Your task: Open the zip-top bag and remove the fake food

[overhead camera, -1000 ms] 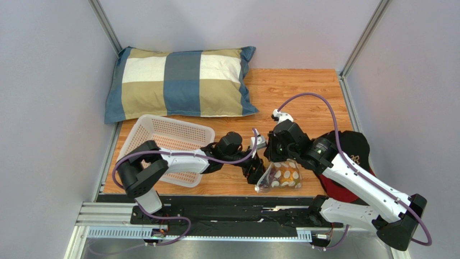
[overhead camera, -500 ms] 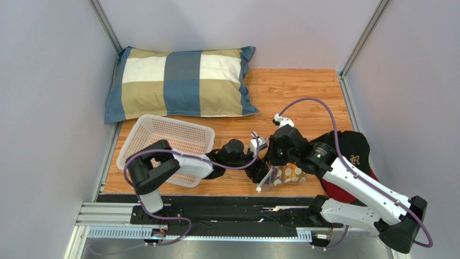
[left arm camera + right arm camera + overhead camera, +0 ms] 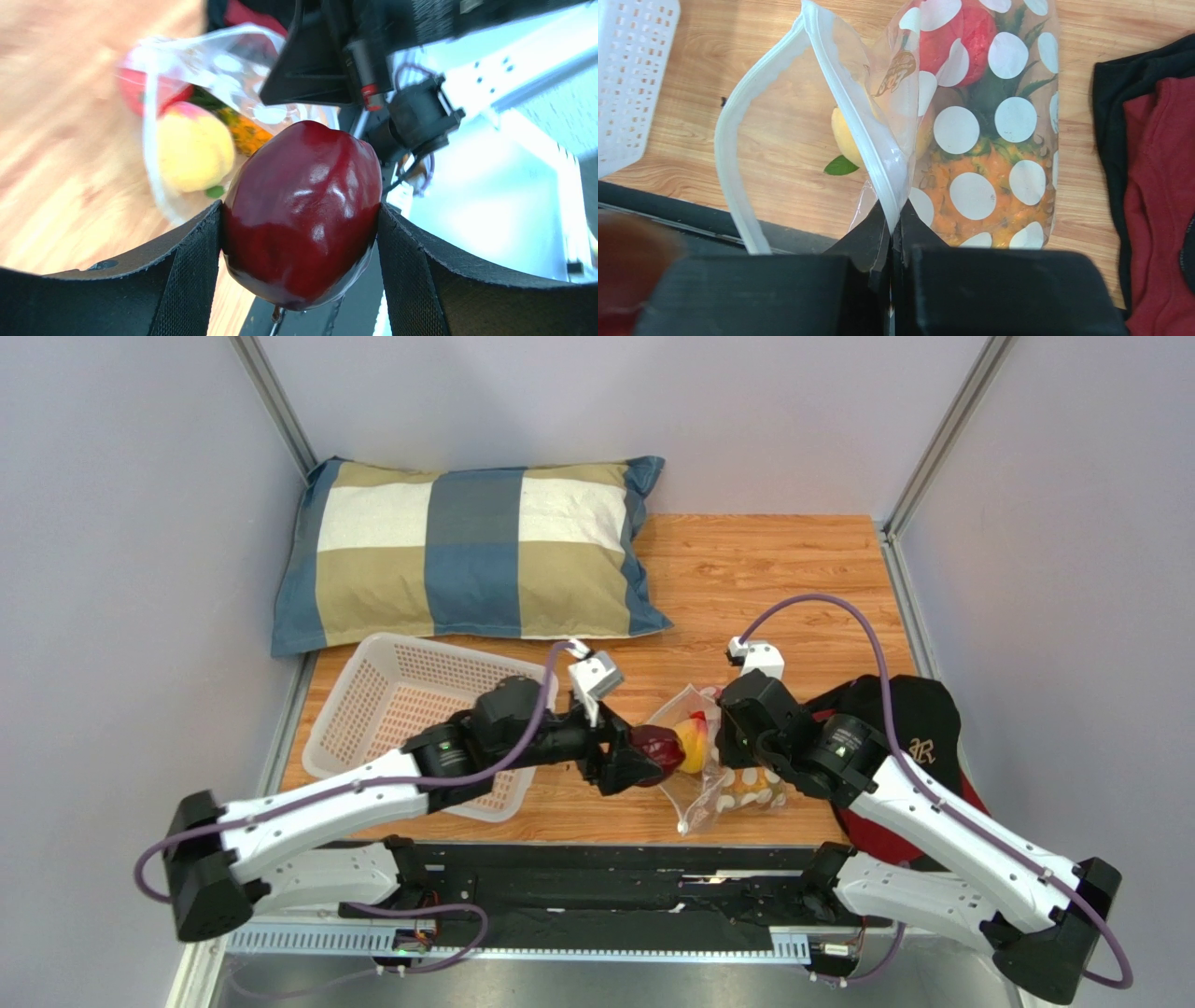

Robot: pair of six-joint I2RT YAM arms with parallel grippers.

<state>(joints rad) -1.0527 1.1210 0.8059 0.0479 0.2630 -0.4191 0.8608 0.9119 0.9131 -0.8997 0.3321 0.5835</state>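
Observation:
The zip-top bag (image 3: 709, 763) lies open near the table's front edge, its mouth toward the left arm. My left gripper (image 3: 300, 241) is shut on the dark maroon fruit (image 3: 302, 210), held just outside the bag's mouth; it shows in the top view too (image 3: 651, 746). My right gripper (image 3: 895, 231) is shut on the bag's white zip strip (image 3: 861, 136), holding the mouth open. Inside the spotted bag (image 3: 990, 133) are the yellow fruit (image 3: 844, 136), the red berry (image 3: 969, 31), the orange frilly piece (image 3: 990, 196) and the green sprig (image 3: 1001, 87).
A white perforated basket (image 3: 421, 714) stands left of the bag under the left arm. A checked pillow (image 3: 470, 546) lies at the back. A black and red cloth (image 3: 912, 742) lies right of the bag. The table's front edge (image 3: 561, 843) is close below the bag.
My left arm has risen and drawn the maroon fruit out of the bag to the left. The bag's mouth now stands open; my right gripper has shifted slightly right.

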